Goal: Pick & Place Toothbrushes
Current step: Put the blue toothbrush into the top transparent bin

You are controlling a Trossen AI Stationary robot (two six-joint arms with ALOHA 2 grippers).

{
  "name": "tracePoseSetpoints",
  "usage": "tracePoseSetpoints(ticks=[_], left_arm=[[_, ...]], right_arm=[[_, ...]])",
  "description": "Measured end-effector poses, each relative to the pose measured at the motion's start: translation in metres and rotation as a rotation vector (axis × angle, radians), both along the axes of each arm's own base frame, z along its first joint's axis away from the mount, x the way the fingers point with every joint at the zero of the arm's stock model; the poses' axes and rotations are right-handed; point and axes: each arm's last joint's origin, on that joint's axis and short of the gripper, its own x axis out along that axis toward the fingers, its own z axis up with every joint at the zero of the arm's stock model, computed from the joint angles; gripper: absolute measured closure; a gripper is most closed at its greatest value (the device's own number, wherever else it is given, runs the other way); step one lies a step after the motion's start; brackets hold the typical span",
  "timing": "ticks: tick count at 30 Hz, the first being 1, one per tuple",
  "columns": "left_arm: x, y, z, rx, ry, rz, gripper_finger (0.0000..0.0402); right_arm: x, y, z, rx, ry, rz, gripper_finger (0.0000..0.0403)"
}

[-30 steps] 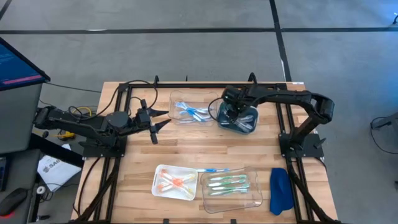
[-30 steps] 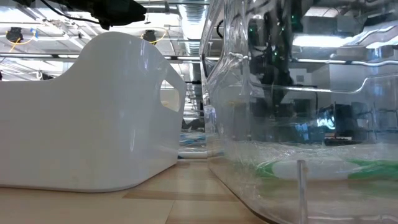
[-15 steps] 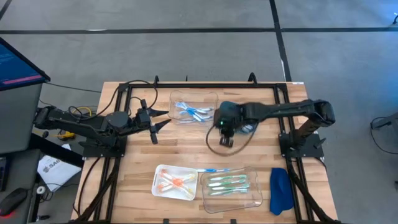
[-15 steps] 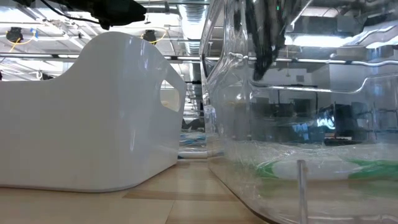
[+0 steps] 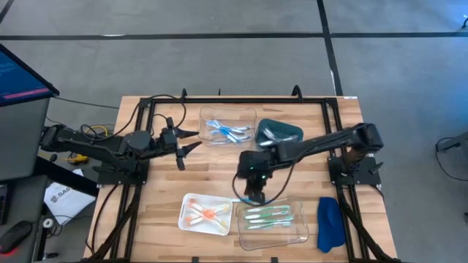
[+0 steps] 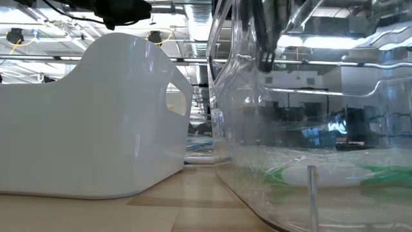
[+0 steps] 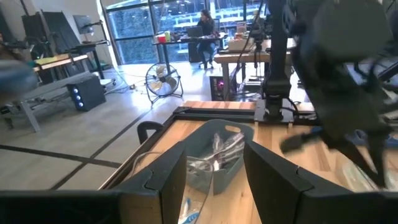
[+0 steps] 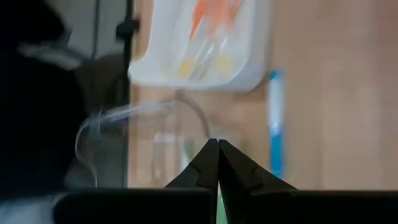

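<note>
Right pincer (image 5: 252, 196) above clear tray's (image 5: 298, 232) far rim.
Fingers pressed together, nothing gripped; left pincer (image 5: 191, 139) spread, idle near bench's (image 5: 212, 166) left edge.

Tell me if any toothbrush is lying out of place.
Yes: one blue toothbrush lies loose on the table, beside the clear tray of green ones, not in any tray. The shut right tool is above it.

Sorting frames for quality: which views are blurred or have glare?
Right wrist view: soft, smeared; the white tray and blue toothbrush lack crisp edges. Left wrist view: the right arm is blurred. Low view: reflections streak the clear tray wall. High view: sharp, evenly lit.
</note>
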Motion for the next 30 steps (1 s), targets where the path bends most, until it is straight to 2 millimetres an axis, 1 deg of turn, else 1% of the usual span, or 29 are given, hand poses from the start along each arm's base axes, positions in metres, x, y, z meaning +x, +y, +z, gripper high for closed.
tracePoseSetpoints(ticks=[3, 6, 10, 12, 15, 19, 25, 30], left_arm=[[0.000, 0.000, 0.000, 0.001, -0.003, 0.000, 0.0248], [0.000, 0.000, 0.000, 0.002, -0.003, 0.000, 0.0248], [0.000, 0.000, 0.000, 0.003, -0.002, 0.000, 0.0248], [0.000, 0.000, 0.000, 0.003, -0.002, 0.000, 0.0248], [0.000, 0.000, 0.000, 0.003, -0.003, -0.001, 0.0248], [0.000, 0.000, 0.000, 0.003, -0.003, -0.001, 0.0248], [0.000, 0.000, 0.001, 0.003, -0.005, -0.001, 0.0248], [0.000, 0.000, 0.001, 0.000, -0.010, -0.001, 0.0248]], right_arm=[[0.010, 0.004, -0.023, 0.056, 0.066, 0.092, 0.0402], [0.023, 0.006, -0.044, 0.037, 0.122, 0.111, 0.0402], [0.040, 0.011, -0.059, 0.019, 0.159, 0.152, 0.0402], [0.048, 0.012, -0.059, 0.012, 0.152, 0.169, 0.0402], [0.054, 0.012, -0.050, 0.002, 0.126, 0.170, 0.0403], [0.059, 0.011, -0.045, -0.035, 0.122, 0.108, 0.0403], [0.058, 0.006, -0.047, 0.021, 0.273, -0.216, 0.0403], [0.055, 0.008, -0.048, 0.091, 0.382, -0.397, 0.0403]])
